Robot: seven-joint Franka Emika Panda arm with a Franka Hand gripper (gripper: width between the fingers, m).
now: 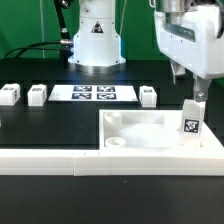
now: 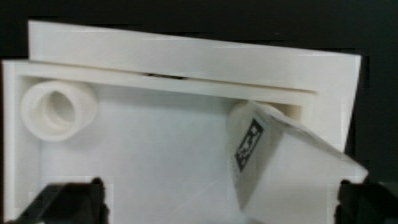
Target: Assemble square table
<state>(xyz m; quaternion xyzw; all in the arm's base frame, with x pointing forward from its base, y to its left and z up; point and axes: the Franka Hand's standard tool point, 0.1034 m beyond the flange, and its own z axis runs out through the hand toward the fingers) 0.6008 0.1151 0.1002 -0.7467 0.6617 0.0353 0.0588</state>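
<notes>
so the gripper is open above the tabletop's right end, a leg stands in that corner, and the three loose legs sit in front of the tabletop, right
One thing is off. The three loose legs do not sit in front of the tabletop; in the exterior view they lie behind it, in a row with the marker board. The rest holds: the gripper is open above the tabletop's right end, and a leg stands in that corner.

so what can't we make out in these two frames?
- Gripper fingertips: exterior view, blurred and small; wrist view shows only dark tips at the edge.
- Tabletop far corner sockets: wrist view, frame edge cuts them.
- Leg blocks: exterior view, tags too small to read.
</notes>
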